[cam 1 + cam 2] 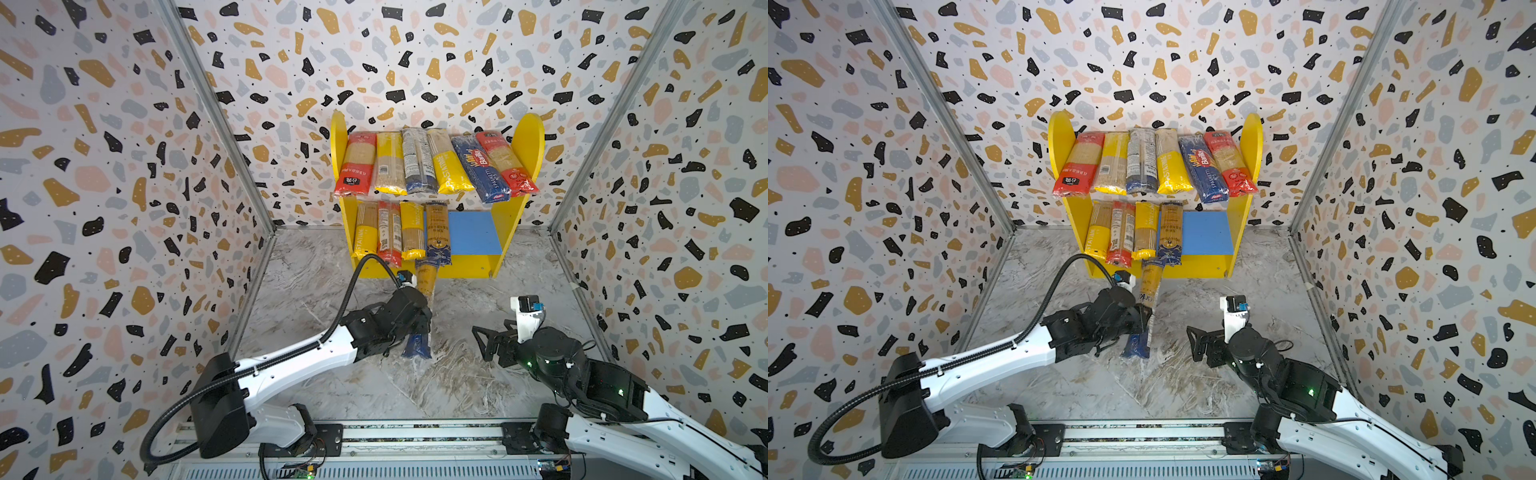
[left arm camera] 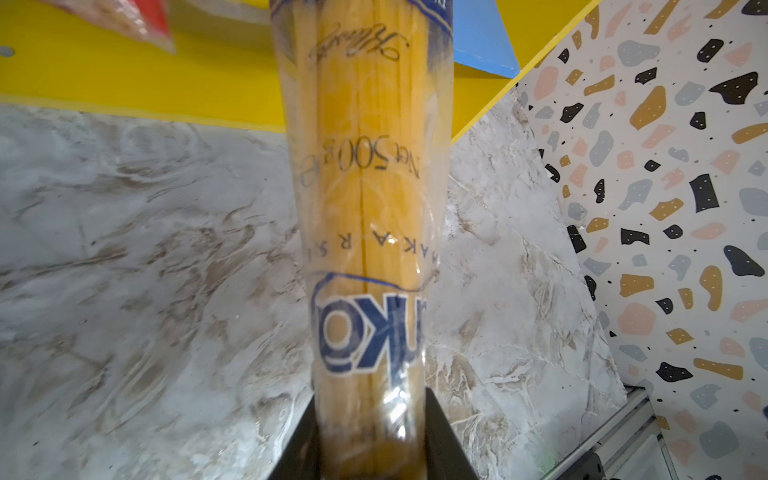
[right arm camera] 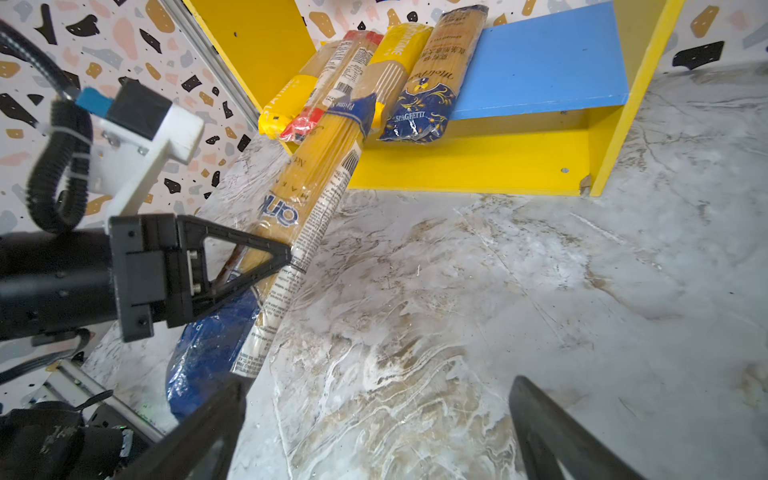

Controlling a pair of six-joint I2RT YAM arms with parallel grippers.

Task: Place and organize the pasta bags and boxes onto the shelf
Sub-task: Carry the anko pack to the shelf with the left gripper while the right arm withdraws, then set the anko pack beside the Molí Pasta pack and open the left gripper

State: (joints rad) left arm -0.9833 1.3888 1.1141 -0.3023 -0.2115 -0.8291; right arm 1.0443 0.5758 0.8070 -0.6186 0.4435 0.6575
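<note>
LAST PACKET IN HAND: My left gripper was clamped across the lower half of a clear, blue-ended spaghetti packet, jaws drawn in tight on the wrapper, as the right wrist view showed plainly. The packet slanted away from me. Its dark blue tail hung low over the marble bench, though I could not tell whether it touched. Its far tip reached up to the front edge of the shelf's yellow base, among the jutting ends of packets already stowed. My right gripper hung empty off to the side, jaws spread wide, well apart from both the packet and the shelf.

The job looked nearly done. Six packets lay side by side across the upper tier, filling it from one yellow side to the other, the two at the right end lying askew. Four packets lay in a row on the left part of the blue lower board, whose right part was bare. No other packet showed loose on the bench. By my reckoning, the one in my grip was the last. The bare stretch of blue board looked its natural berth, and the slanted pair above wanted straightening.
</note>
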